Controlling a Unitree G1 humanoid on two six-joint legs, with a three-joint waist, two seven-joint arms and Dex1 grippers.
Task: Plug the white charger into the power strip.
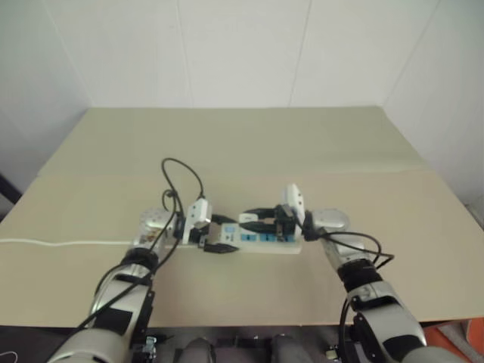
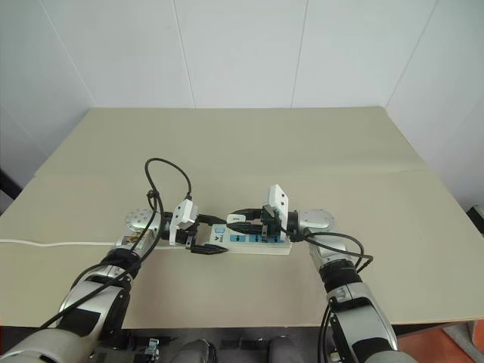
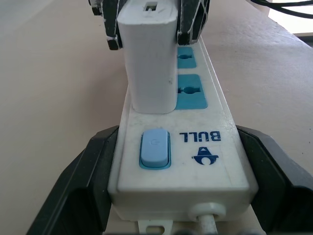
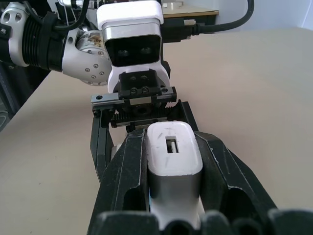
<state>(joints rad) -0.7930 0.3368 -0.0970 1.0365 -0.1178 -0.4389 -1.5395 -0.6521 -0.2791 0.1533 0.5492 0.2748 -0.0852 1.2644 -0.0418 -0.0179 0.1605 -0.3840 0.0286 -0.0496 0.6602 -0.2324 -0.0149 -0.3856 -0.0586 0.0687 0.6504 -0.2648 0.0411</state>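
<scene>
The power strip [image 3: 215, 161] lies across the near middle of the tan table, its blue switch [image 3: 154, 148] toward my left arm. My left gripper [image 3: 176, 139] is shut on that switch end, one black finger [image 3: 80, 181] on each long side. The white charger [image 3: 149, 63] stands upright on the strip just past the switch, its base against the strip's face. My right gripper [image 4: 173, 142] is shut on the white charger [image 4: 173, 156] from the opposite side. Two blue socket faces [image 3: 190, 93] show beyond the charger. In the head views both grippers meet over the power strip [image 1: 268, 242].
The strip's thin white cord [image 1: 60, 243] runs left to the table's edge. Black cable loops [image 1: 181, 170] rise over my left wrist, and another bends beside my right wrist [image 1: 367, 242]. The table [image 1: 242, 144] ends at white walls behind.
</scene>
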